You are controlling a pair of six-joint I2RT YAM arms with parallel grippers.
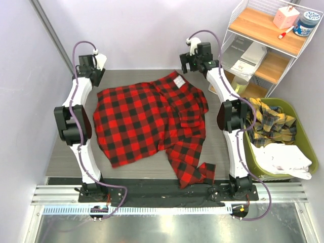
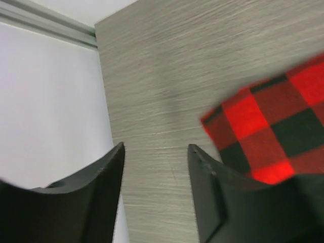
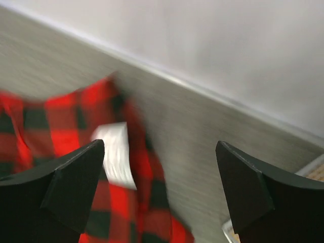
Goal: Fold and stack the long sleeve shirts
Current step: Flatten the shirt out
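Top external view. The red-and-black check shirt (image 1: 147,121) lies spread on the table (image 1: 63,162) between the two arms. It is rumpled, not flat. One sleeve trails toward the near edge, and the white patch (image 1: 178,81) at the collar faces the far side. The left gripper (image 1: 96,75) hangs above the shirt's far left corner and the right gripper (image 1: 186,67) above the collar; neither touches the cloth. A green basket (image 1: 306,148) at the right holds yellow plaid cloth (image 1: 271,121) and white cloth (image 1: 283,158). Whether these are shirts cannot be told.

Left wrist view. The left gripper (image 2: 156,152) has its jaws parted with nothing between them. One corner of the shirt (image 2: 273,131) lies on the table (image 2: 167,71) just beside the right-hand finger.

Right wrist view, blurred. The right gripper (image 3: 159,152) is spread wide and empty. The shirt (image 3: 55,126) and its patch (image 3: 115,154) lie below, toward the left finger.

Handling, as a judgement. The flannel looks light, limp and not fragile. It will sag from any single grasp point and drag on the table rather than slide cleanly. Its folds may hold more than one layer. The best holds appear to be the edges: the far left corner for the left arm, and the collar or shoulder seam beside the patch for the right. Pinching both at the same level should keep the panel taut for folding.
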